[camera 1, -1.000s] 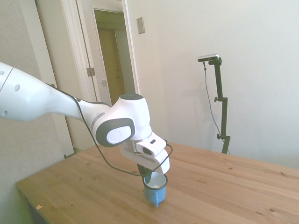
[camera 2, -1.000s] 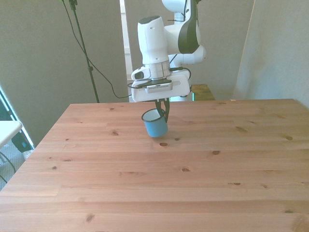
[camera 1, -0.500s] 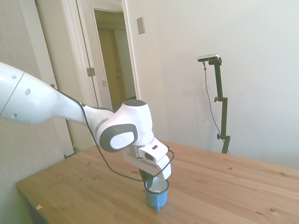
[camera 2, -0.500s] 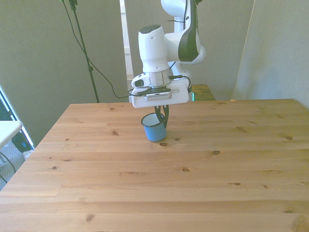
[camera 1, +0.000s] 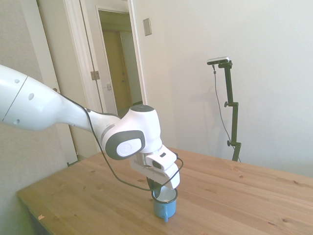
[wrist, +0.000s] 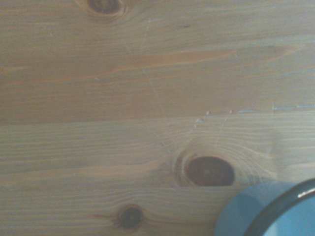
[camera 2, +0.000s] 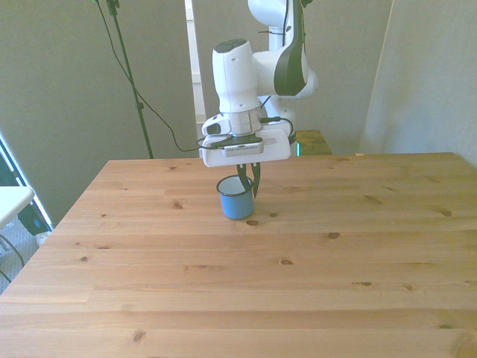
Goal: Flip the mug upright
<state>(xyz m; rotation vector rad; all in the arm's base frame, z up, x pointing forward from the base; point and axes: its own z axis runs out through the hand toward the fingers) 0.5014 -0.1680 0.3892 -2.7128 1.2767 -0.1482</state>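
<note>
Mug (camera 2: 236, 202), one, upright on table (camera 2: 298, 276), under one tool (camera 2: 248, 185)

The mug (camera 2: 236, 198) stands upright on the wooden table (camera 2: 298, 291), mouth up. It sits directly beneath the gripper (camera 2: 248, 183), whose fingers reach down at its rim.

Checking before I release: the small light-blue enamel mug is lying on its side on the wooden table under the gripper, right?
Not quite. The small light-blue enamel mug stands upright on the wooden table, its opening facing up, as the front view shows. It is under the gripper, as you said.
</note>
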